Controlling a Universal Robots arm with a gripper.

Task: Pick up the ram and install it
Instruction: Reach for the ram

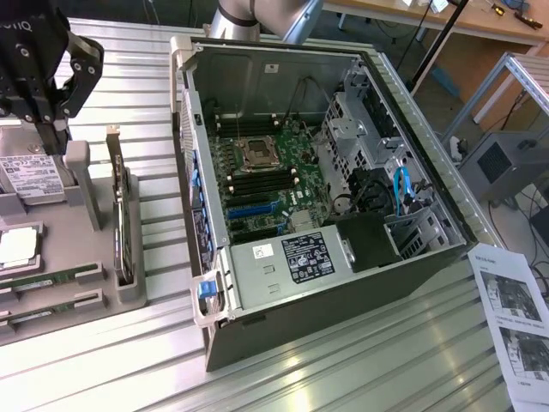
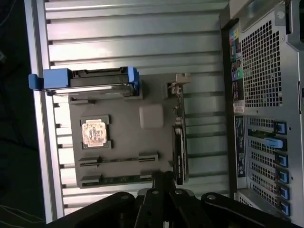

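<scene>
Two ram sticks lie flat in the slots of a grey fixture tray (image 1: 99,257) at the exterior view's left; the nearer-to-centre one (image 1: 47,279) is long, narrow and green. In the wrist view a green ram stick (image 2: 121,179) sits in its holder just beyond my fingertips. My black gripper (image 1: 53,129) hangs well above the tray's far end, over the hard drive, and its fingers (image 2: 159,183) meet with nothing between them. The open computer case (image 1: 412,257) lies in the middle, its motherboard (image 1: 262,167) facing up with dark memory slots beside the processor socket.
On the tray also sit a silver-labelled hard drive (image 1: 21,176) in a blue carrier (image 2: 52,80), a processor chip (image 2: 93,133) and a dark expansion card (image 1: 124,232) standing on edge. Printed sheets (image 1: 515,318) lie at the exterior view's right. The table is ribbed aluminium.
</scene>
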